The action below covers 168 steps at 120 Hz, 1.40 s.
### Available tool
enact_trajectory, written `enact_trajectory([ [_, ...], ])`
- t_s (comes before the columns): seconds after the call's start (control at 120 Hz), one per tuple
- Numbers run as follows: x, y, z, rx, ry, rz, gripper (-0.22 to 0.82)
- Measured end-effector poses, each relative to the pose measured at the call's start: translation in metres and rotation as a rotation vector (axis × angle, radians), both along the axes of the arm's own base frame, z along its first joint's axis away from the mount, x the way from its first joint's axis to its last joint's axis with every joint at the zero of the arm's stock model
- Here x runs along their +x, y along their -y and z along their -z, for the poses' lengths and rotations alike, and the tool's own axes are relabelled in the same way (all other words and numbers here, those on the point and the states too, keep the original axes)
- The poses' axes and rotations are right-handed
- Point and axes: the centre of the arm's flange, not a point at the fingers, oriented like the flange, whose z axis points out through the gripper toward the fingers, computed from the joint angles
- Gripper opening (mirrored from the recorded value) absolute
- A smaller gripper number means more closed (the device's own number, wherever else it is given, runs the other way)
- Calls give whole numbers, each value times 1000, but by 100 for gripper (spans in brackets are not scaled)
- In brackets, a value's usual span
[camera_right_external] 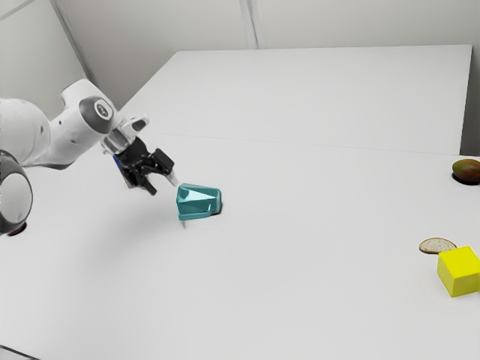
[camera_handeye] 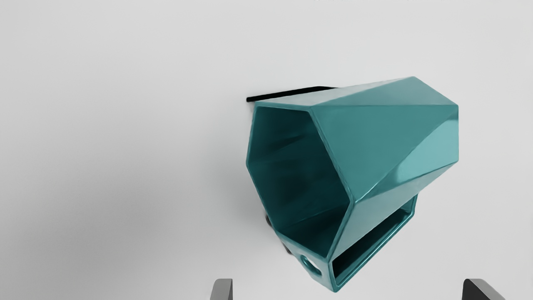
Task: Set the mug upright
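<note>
Gripper (camera_right_external: 163,185) poised just off the mug's open end, fingers spread wide, nothing between them; reads as released. Mug (camera_right_external: 199,201), teal and faceted, lies on its side on the white table (camera_right_external: 300,300), mouth toward the gripper, base pointing away to the exterior view's right. Handle (camera_handeye: 327,273) sits low on the flank toward the exterior camera. Step in hand, by my reading: getting a hold for the righting turn. Best to line the fingers up on two opposing flats of the body, or straddle one wall at the rim (camera_handeye: 332,155), clear of the handle, which could foul a finger or skew the grip. Close gently; slick facets may let it roll or pivot. Then raise the mouth end through about a quarter turn, base kept low, wrist swinging smoothly; lower until the base sits flat before letting go, and back off straight so the rim isn't dragged. Farther out, toward the exterior view's right: bread slice (camera_right_external: 437,245), yellow cube (camera_right_external: 459,271), mango-like fruit (camera_right_external: 468,170), all well apart from the mug.
</note>
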Motion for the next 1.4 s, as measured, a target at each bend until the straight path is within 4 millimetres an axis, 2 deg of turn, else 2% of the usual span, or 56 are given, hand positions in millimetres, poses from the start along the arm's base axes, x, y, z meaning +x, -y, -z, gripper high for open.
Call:
enact_trajectory([
  [0.192, 3, 0, 32, -139, -14, -80, 60],
  [0.275, 5, 2, 40, -181, -12, -103, 60],
  [0.708, 12, 9, 54, -312, 23, -173, 59],
  [0.825, 12, 11, 58, -330, 25, -184, 50],
  [1.133, 5, 6, 69, -390, 1, -226, 8],
  [1.267, 5, 9, 68, -403, -2, -231, -2],
  [1.4, 7, 15, 59, -425, 8, -227, -9],
])
